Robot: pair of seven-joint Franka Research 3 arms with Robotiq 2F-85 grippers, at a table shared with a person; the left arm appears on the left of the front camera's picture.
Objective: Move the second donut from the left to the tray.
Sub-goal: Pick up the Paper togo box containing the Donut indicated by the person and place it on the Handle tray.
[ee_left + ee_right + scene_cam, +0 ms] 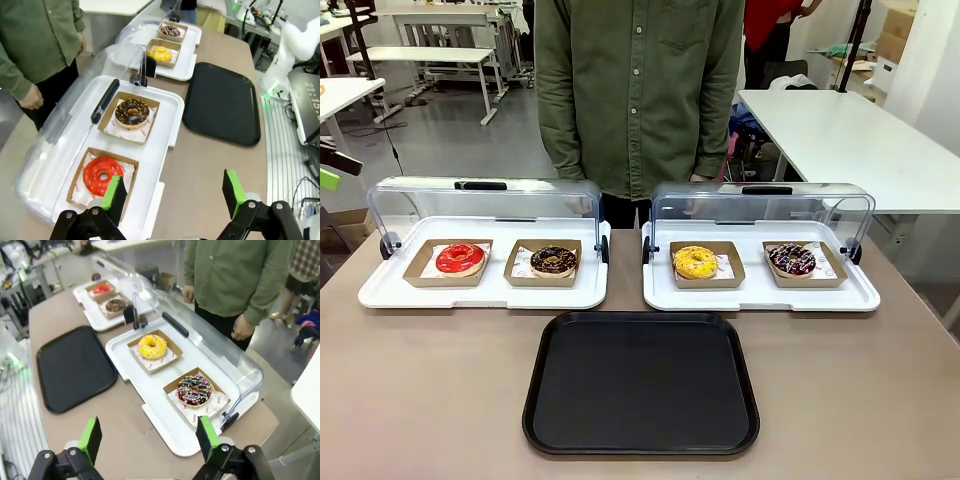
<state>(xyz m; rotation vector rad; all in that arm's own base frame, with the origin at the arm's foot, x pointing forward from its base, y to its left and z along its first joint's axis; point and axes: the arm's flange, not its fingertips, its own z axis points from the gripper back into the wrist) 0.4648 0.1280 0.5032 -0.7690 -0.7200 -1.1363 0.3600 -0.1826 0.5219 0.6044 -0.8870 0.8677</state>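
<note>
Crumb-topped donut [554, 260] in its box [544, 282] (untouched), black tray [640, 385] nearby, left claw [174, 186] spread, right claw [150, 431] spread.

Black tray [641, 385], dark-brown crumbed donut [553, 261]

Bright, even light is coming from overhead, and shadows are lying soft and thin under the rim of the black tray [640, 385] and along the near edges of the white display trays [480, 293]. The tray's matte surface is giving off a dull grey sheen. The clear lids [430, 200] are catching pale reflections along their curved tops, and in the right wrist view white glare is streaking the nearer lid. The front view is showing the near things crisply, with the far room slightly softer. Both wrist views are bowing the table [210, 170] edges and stretching things toward the corners. A small green light is glowing at the foot of the white arm [295, 40] on the right of the left wrist view.
</note>
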